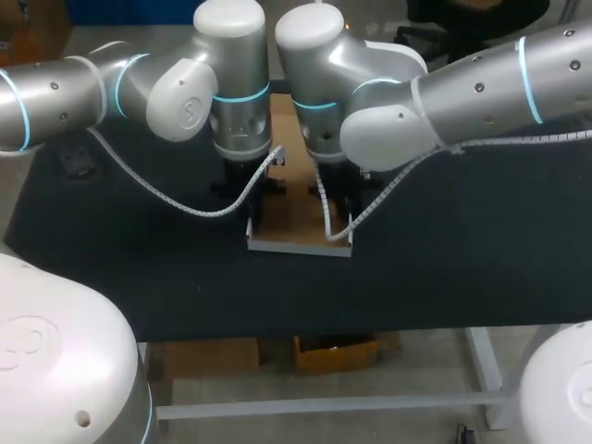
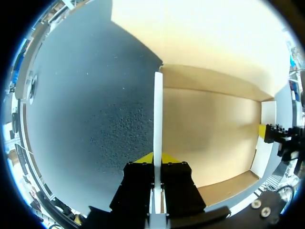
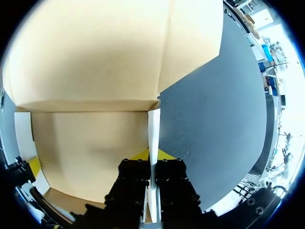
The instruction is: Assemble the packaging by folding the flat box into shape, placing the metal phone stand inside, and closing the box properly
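"cardboard box (image 1: 298,222) sits mid-tabletop (image 1: 444,268), between the two arms. how far along would you call it?"

"early, i'd judge. the base (image 2: 209,133) lies flat and two side walls stand upright off it. the left pincer (image 2: 156,158) pinches the left wall (image 2: 157,114), a finger on each face. the right pincer (image 3: 151,155) pinches the right wall (image 3: 153,129) the same way."

"and the near and far ends?"

"a low white strip (image 1: 298,248) shows along the near edge. past the far fold a large panel (image 2: 200,33) runs on, and i cannot tell whether it lies flat or leans. i see nothing tucked or locked, so the walls seem to stand only because they are held."

"the stand?"

"not in any view. nothing lies on the base where it shows."

"so what is left?"

"most of it, by my reckoning. the walls need fixing with the end flaps, the stand has to be fetched and set on the base, and the panel must come over and tuck shut. the awkward part is that both pincers are busy with the walls. let one go and that wall may well drop outward."
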